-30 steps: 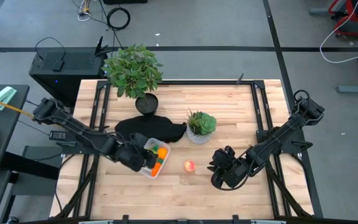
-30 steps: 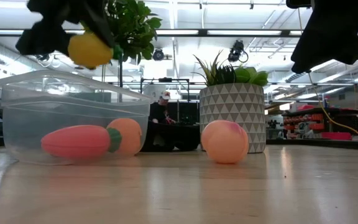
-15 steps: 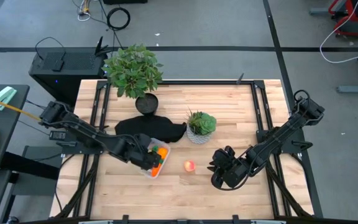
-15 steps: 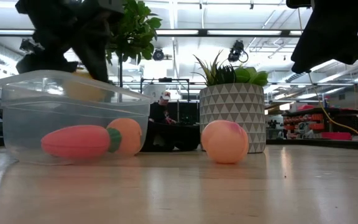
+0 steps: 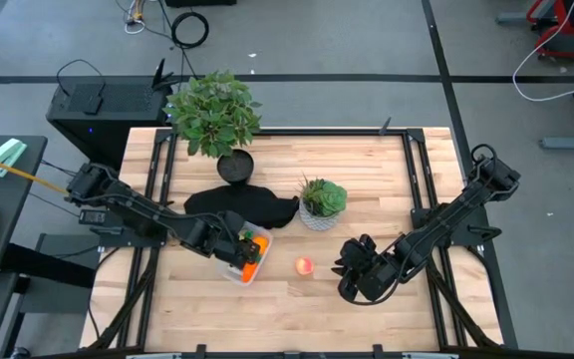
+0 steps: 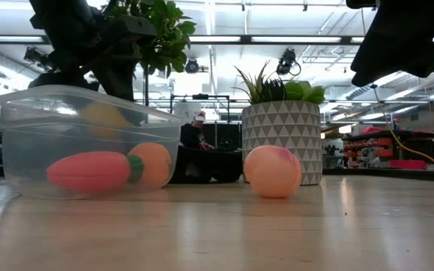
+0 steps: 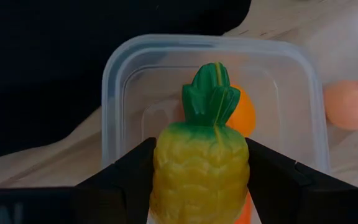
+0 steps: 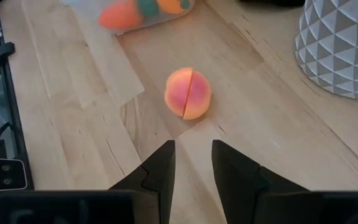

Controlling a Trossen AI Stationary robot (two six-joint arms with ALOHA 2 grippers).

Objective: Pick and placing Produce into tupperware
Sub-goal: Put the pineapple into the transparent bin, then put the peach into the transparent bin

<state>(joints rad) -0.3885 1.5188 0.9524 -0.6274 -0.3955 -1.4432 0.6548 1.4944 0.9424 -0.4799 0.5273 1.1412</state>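
Tupperware [image 5: 248, 256] sits on the table [image 5: 297, 309] a little toward its left side and front edge, just in front of a black cloth [image 5: 242, 203]. Inside it lie a carrot [image 6: 93, 170] and an orange [image 6: 154, 162], side by side on the bottom. The left gripper [image 7: 199, 163] is lowered into the tub's open top, its fingers [image 7: 129, 174] clamped on a yellow pineapple [image 7: 201, 165] with a green crown, which hangs above the carrot and orange; whether it touches them cannot be told. A peach [image 5: 304, 265] rests on bare wood to the right of the tub, well clear of it, near the table's middle. Behind the peach stands a patterned pot [image 5: 320, 213] with a small plant, and a larger plant [image 5: 213, 113] sits at the back edge toward the left. The right gripper [image 8: 191, 163] hovers above the table right of the peach, toward the front, pointed at the fruit with its fingers [image 8: 159, 171] a narrow gap apart and holding nothing.
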